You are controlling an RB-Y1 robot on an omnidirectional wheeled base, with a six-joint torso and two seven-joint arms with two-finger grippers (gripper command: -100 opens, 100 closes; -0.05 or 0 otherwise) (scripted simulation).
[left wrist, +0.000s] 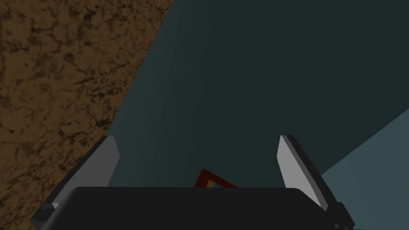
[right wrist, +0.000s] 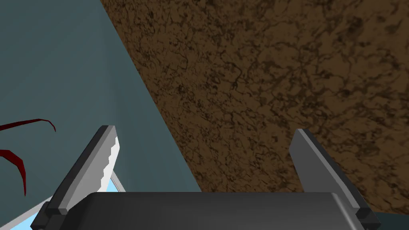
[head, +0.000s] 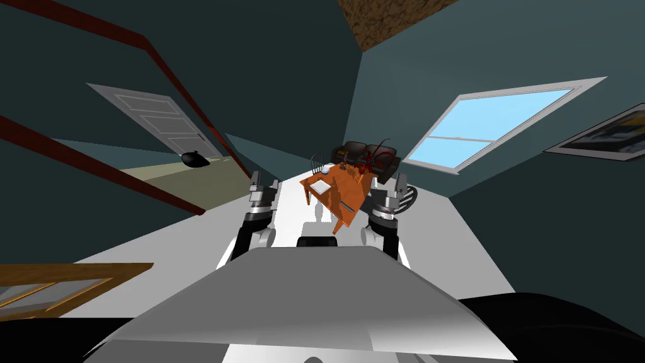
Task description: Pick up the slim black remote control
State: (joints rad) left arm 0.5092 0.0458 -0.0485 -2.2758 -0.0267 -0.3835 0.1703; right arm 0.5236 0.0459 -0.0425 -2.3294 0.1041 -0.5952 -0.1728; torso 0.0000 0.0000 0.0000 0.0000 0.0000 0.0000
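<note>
An orange wooden table point(head: 329, 194) stands ahead of me across the white floor. On its top lies a slim dark strip point(head: 348, 208) near the right edge, too small to tell if it is the remote. A white flat item point(head: 320, 187) and a small bowl point(head: 325, 170) also rest on the table. My left gripper point(head: 264, 181) is raised short of the table's left side, and in the left wrist view the left gripper point(left wrist: 196, 137) is open and empty. My right gripper point(head: 390, 183) is raised by the table's right side; in the right wrist view the right gripper point(right wrist: 203, 129) is open and empty too.
A black sofa point(head: 350, 151) and a dark red plant point(head: 373, 159) sit behind the table, with a chair point(head: 314, 165) at its far left. A white door point(head: 157, 121), a black object point(head: 195, 159) on the floor and dark red beams point(head: 94, 165) lie left. A window point(head: 491, 126) is on the right.
</note>
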